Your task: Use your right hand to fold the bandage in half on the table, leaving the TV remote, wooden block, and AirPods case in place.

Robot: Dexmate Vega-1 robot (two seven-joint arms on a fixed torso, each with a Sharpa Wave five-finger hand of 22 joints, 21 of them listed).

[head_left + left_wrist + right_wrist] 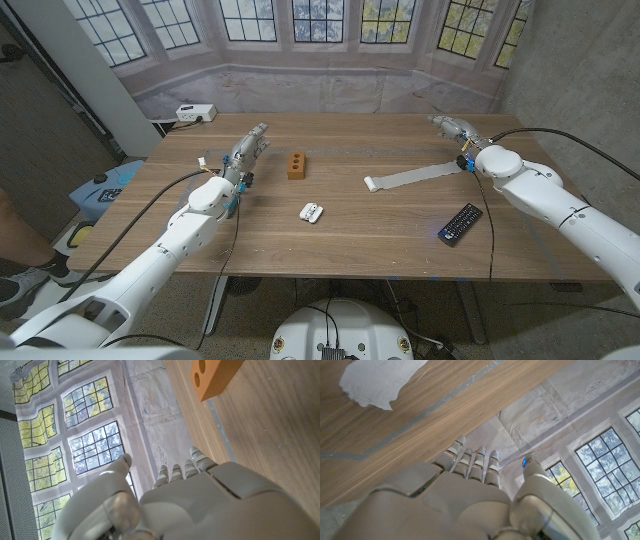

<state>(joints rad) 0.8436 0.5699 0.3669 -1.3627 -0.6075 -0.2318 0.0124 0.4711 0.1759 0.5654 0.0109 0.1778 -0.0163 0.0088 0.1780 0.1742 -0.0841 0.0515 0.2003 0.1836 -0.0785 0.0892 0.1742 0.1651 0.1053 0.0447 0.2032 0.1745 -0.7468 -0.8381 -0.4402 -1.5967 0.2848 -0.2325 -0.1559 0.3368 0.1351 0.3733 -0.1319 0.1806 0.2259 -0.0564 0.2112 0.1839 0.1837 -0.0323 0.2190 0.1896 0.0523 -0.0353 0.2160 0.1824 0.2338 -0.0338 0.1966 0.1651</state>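
Observation:
The white bandage (418, 176) lies unrolled as a long strip across the right half of the wooden table (370, 250), with a small roll at its left end. My right hand (450, 126) hovers just beyond the strip's right end, fingers stretched and apart, holding nothing. In the right wrist view the bandage's frayed end (379, 379) lies ahead of the right hand (470, 497). The wooden block (297, 165) with three holes, the white AirPods case (311, 212) and the black TV remote (460, 223) lie apart from the bandage. My left hand (246, 150) stands open left of the block (215, 377).
A white power strip (195, 113) sits at the table's far left corner. A blue and white device (105, 186) stands on the floor at the left. A person's leg (12, 228) shows at the picture's left edge.

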